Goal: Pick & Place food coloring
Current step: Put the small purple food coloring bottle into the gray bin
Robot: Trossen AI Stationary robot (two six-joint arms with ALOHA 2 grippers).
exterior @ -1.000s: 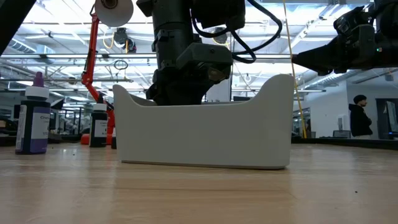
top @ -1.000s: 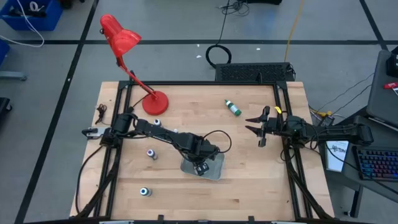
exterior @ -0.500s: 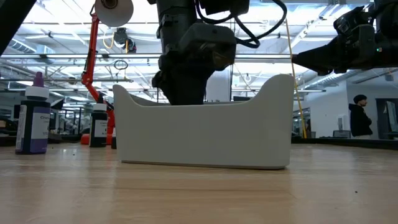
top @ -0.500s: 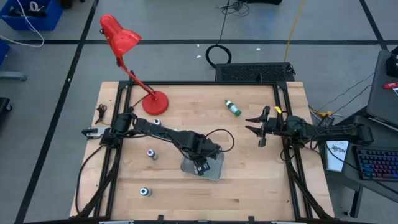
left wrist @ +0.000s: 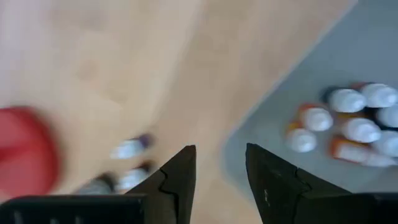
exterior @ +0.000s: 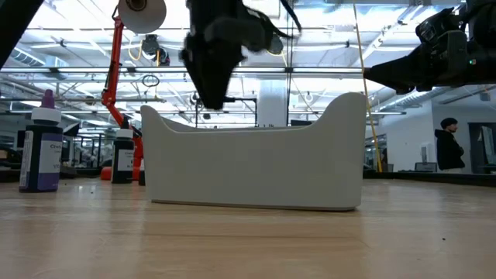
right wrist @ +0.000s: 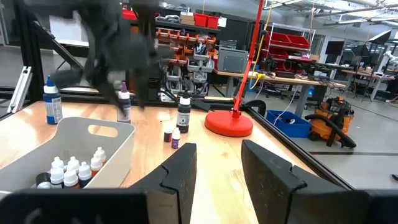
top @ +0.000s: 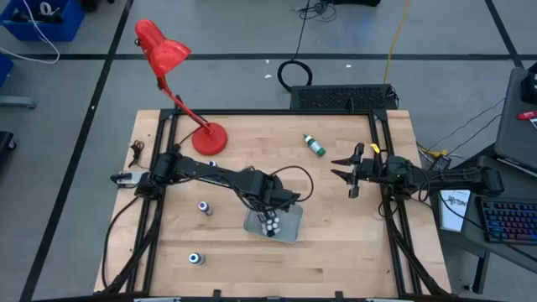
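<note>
Several small white-capped food coloring bottles (top: 270,225) stand together in the pale grey tray (top: 290,228); they also show in the left wrist view (left wrist: 348,121) and the right wrist view (right wrist: 68,171). My left gripper (top: 268,206) hangs open and holding nothing above the tray's far left rim, pointing steeply down (left wrist: 221,168). More bottles rest on the table: a green one lying down (top: 315,145), two standing (top: 203,206) (top: 195,258). My right gripper (top: 347,173) waits open at the table's right, held level.
A red desk lamp (top: 180,92) stands with its base (top: 210,138) at the far left. Larger bottles stand near it (right wrist: 183,112) (right wrist: 124,102) (right wrist: 52,99); the low view shows a purple one (exterior: 39,151). Bare wood lies near the front edge.
My left gripper has risen out of the tray, from behind its wall to above its rim, and has drifted slightly toward the table's far left while tipping. The bottles in the tray, covered by it before, now show from above. My right arm has kept still.
</note>
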